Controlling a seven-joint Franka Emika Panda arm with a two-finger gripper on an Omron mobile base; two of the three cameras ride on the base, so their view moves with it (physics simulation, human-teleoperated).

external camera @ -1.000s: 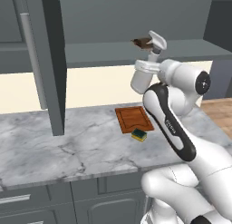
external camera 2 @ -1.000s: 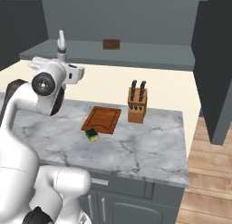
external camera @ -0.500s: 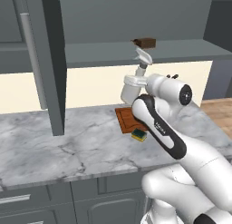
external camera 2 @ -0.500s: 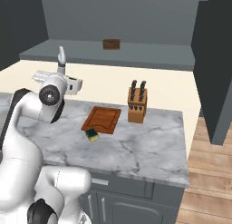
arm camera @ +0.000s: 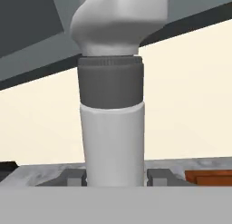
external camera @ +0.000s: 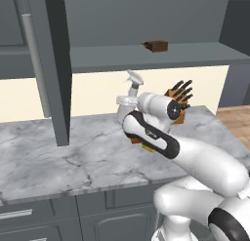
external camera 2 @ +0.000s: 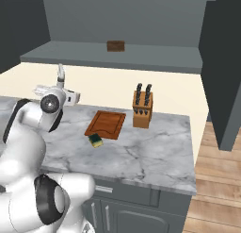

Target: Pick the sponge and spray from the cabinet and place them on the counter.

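My gripper [arm camera: 113, 177] is shut on the spray [arm camera: 113, 141], a white bottle with a grey collar, held upright between the two fingertips [arm camera: 72, 177]. In the left base view the spray [external camera: 133, 82] hangs above the counter [external camera: 49, 152], below the open cabinet's shelf [external camera: 195, 54]. Its nozzle [external camera 2: 61, 74] pokes up above the hand in the right base view. The sponge [external camera 2: 96, 140] lies on the counter [external camera 2: 150, 152] at the front corner of the cutting board; in the left base view the sponge [external camera: 146, 147] peeks out under the arm.
A wooden cutting board [external camera 2: 106, 124] and a knife block [external camera 2: 142, 112] stand on the counter. A small brown box [external camera: 156, 46] sits on the shelf. The open cabinet door [external camera: 49, 64] hangs at the left. The counter ends at the right, over wooden floor [external camera 2: 216, 180].
The arm has carried the spray down and to the left, from shelf height to just above the counter. The grip has stayed the same.
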